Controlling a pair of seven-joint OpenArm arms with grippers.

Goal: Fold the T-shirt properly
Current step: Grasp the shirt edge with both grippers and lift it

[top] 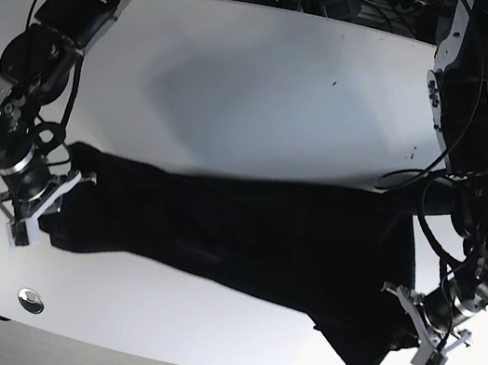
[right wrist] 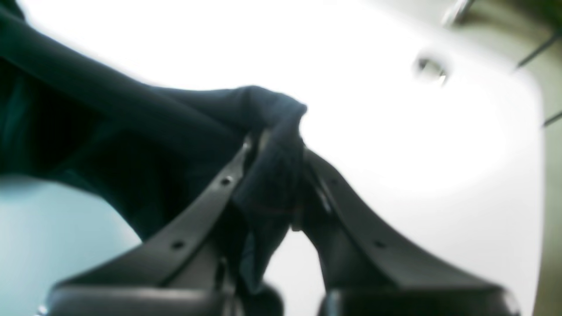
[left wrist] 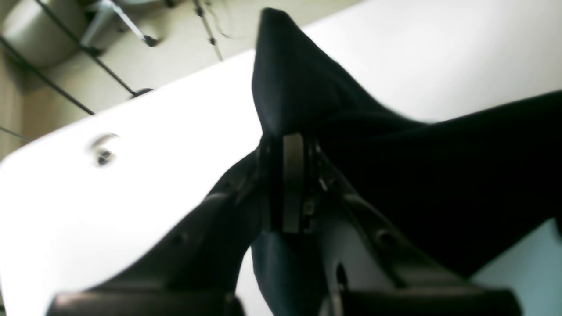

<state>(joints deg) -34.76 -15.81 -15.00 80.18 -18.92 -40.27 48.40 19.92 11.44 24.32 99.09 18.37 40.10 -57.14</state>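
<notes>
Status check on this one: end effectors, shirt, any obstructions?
Left end effector shut on T-shirt. Right end effector shut on it too. Shirt stretched between them over white table. Nothing in the way.

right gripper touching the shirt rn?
Touching. Right wrist view: the right gripper is shut on a bunch of the T-shirt, cloth pinched between its jaws.
</notes>
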